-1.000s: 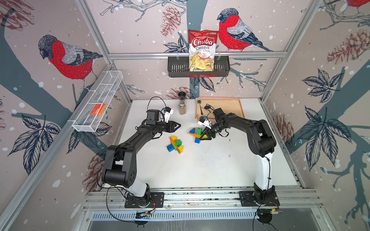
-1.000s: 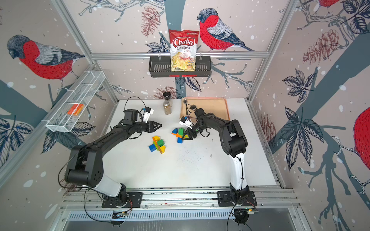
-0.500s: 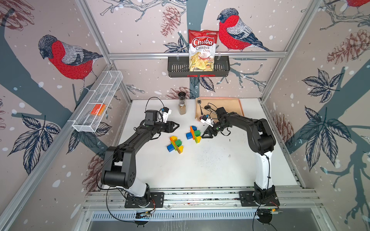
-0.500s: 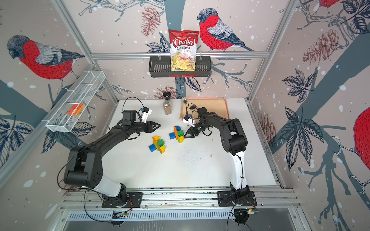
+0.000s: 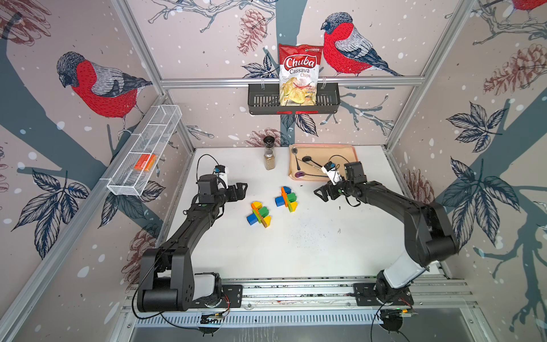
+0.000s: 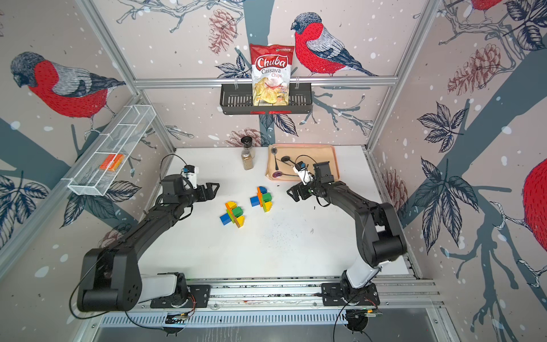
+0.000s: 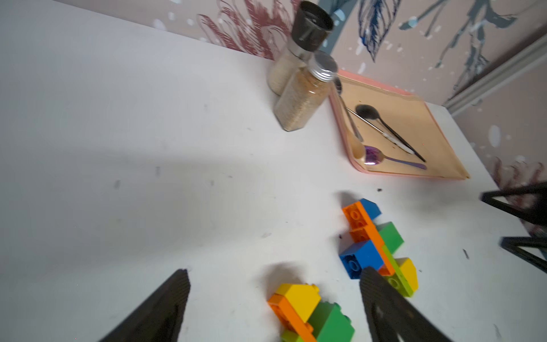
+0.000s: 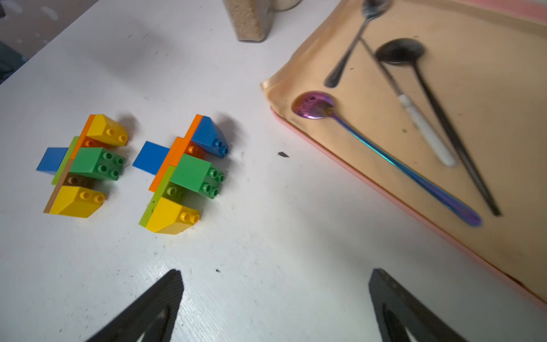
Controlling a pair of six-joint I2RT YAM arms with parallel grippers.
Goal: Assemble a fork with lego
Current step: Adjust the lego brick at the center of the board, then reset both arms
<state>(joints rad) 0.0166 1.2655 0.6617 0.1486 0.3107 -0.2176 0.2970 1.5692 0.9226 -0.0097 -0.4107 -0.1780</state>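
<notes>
Two lego assemblies lie side by side mid-table. One (image 5: 286,199) (image 6: 261,199) (image 8: 183,174) has an orange and lime strip with blue, green and yellow bricks. The other (image 5: 259,213) (image 6: 232,213) (image 8: 85,165) has orange, lime and brown strips with yellow, green and blue bricks. My left gripper (image 5: 241,189) (image 7: 273,275) is open, up and left of the second assembly (image 7: 307,311), not touching it. My right gripper (image 5: 319,194) (image 8: 275,275) is open over bare table, to the right of the first assembly.
A peach tray (image 5: 349,148) with several spoons sits at the back right, close behind my right gripper. A pepper grinder (image 5: 268,142) and spice jar (image 5: 269,160) stand at the back. A chips bag (image 5: 297,74) hangs in a wall basket. A wire shelf (image 5: 139,165) holds a smooth orange block.
Both grippers have opened wide and drawn back, the left one leftward, the right one rightward. The right gripper has let go of the assembly, which now lies free on the table.
</notes>
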